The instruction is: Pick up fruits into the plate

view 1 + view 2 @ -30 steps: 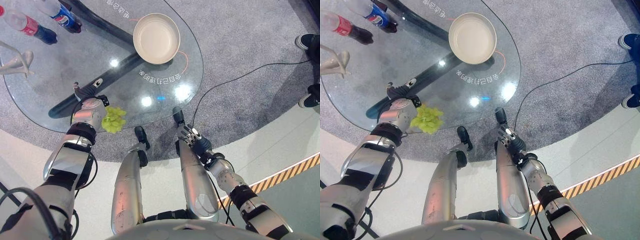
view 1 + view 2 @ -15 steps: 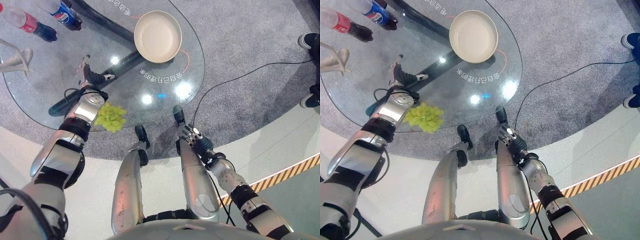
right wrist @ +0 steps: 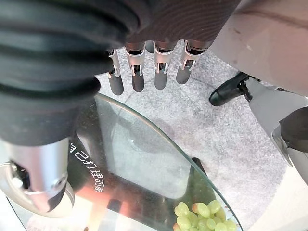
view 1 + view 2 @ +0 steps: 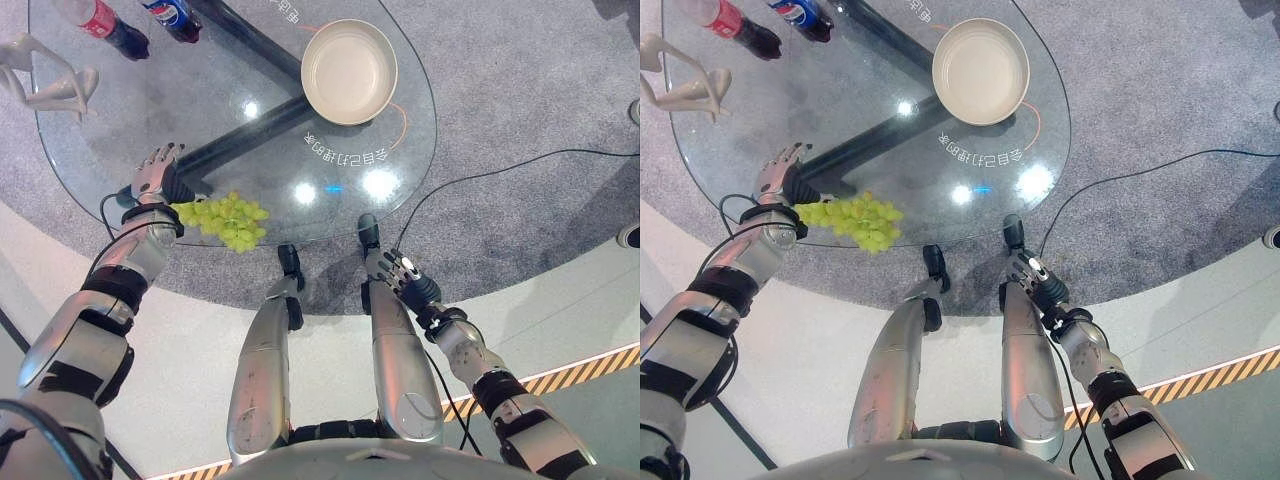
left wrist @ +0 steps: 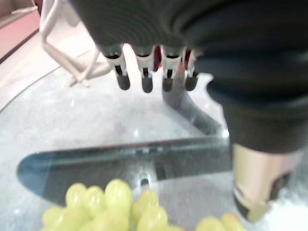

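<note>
A bunch of green grapes (image 4: 225,218) lies on the round glass table (image 4: 90,160) close to its near edge, and also shows in the left wrist view as grapes (image 5: 115,207). My left hand (image 4: 155,172) hovers just left of the bunch with its fingers (image 5: 144,72) straight and open, holding nothing. The cream plate (image 4: 350,72) sits empty at the table's far right side, well away from the grapes. My right hand (image 4: 405,280) hovers just outside the table edge, its fingers (image 3: 144,67) straight.
Two drink bottles (image 4: 115,25) stand at the table's far left, beside a white stand (image 4: 50,88). A dark base bar (image 4: 250,135) runs under the glass. A person's shoe (image 4: 630,235) shows at the right on the grey carpet.
The camera has shifted. My left hand, close against the grapes a second ago, has moved off and now sits to their left with fingers spread. The right hand has stayed put.
</note>
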